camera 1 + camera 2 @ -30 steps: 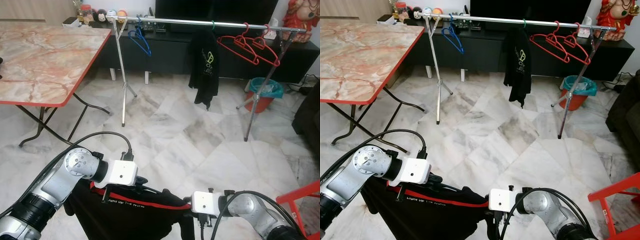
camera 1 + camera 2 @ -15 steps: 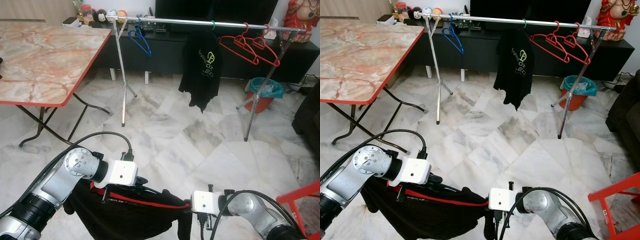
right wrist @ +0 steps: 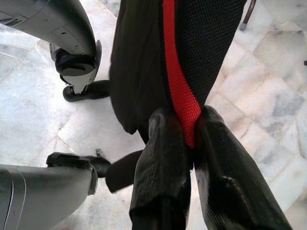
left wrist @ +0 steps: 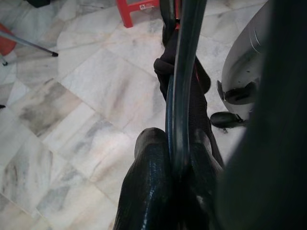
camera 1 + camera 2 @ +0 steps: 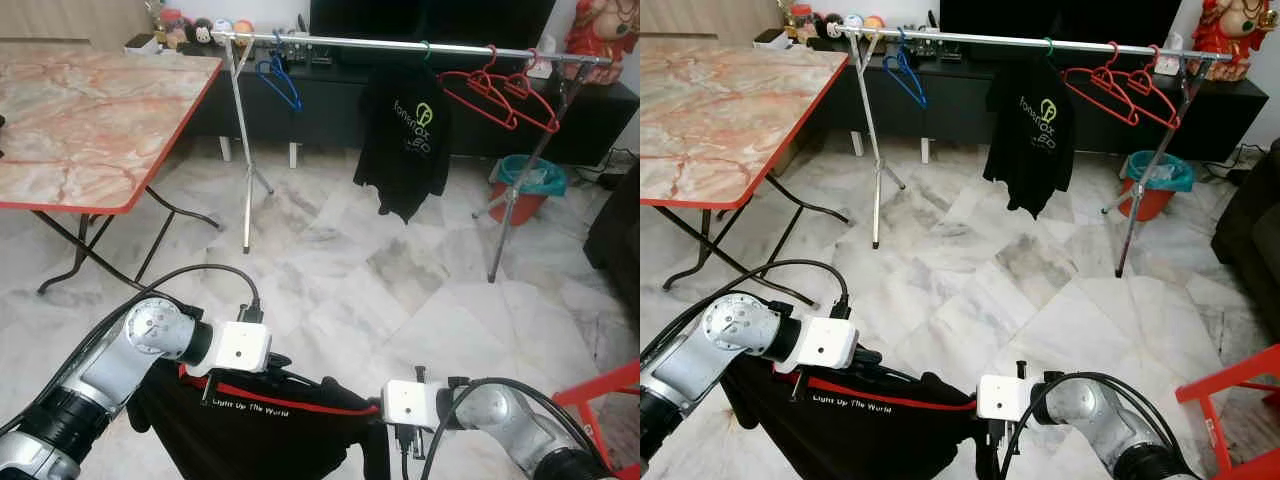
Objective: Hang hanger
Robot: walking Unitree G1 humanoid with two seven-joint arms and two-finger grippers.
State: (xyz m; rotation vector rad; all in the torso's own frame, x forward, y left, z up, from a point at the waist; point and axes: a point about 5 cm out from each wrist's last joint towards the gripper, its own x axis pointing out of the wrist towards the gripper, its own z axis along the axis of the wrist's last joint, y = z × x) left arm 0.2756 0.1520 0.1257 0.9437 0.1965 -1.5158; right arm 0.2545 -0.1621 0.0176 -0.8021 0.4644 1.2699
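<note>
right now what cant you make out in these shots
- Hanger hook: the dark green hanger runs off the left wrist view's top edge.
- Shirt's lower half: the black shirt is cut by the left eye view's bottom edge.
- Shelf trinkets behind the clothes rail: too small to identify.

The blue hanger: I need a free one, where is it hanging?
In the left eye view the blue hanger hangs near the left end of the silver rail, beside its left leg, well left of the black shirt.
</note>
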